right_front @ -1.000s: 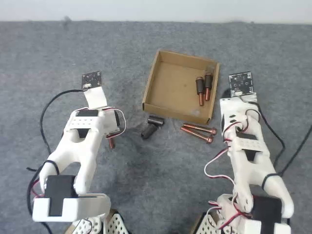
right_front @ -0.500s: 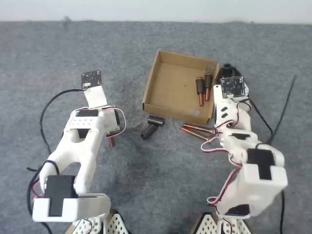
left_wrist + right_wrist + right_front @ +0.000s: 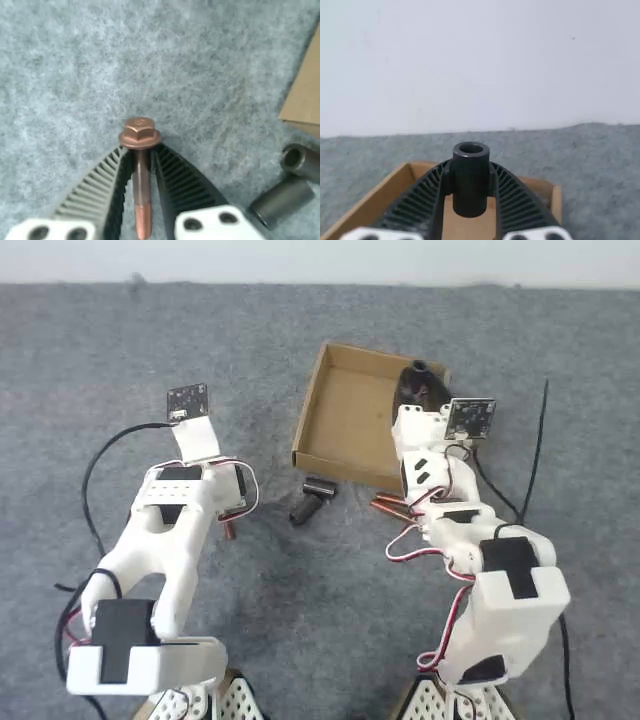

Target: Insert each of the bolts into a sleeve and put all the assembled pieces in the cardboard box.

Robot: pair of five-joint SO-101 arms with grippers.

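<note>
My left gripper [image 3: 140, 150] is shut on a copper bolt [image 3: 141, 185], its hex head past the fingertips and just above the grey carpet. From above, this gripper [image 3: 229, 526] is left of two loose black sleeves [image 3: 320, 486] [image 3: 302, 509]. They also lie near it in the left wrist view, sleeves [image 3: 301, 160] [image 3: 281, 201]. My right gripper [image 3: 470, 170] is shut on a black sleeve [image 3: 469, 182], held upright with its bore upward. In the high view, gripper and sleeve [image 3: 417, 386] are raised over the right side of the cardboard box [image 3: 345, 415].
Loose copper bolts [image 3: 388, 504] lie in front of the box, partly hidden by the right arm. The right arm covers the box's right part. A black cable [image 3: 100, 465] loops left of the left arm. Open carpet lies between the arms.
The right arm rose and swung left, bringing the held sleeve up over the box's right side. The left arm and its bolt stayed put.
</note>
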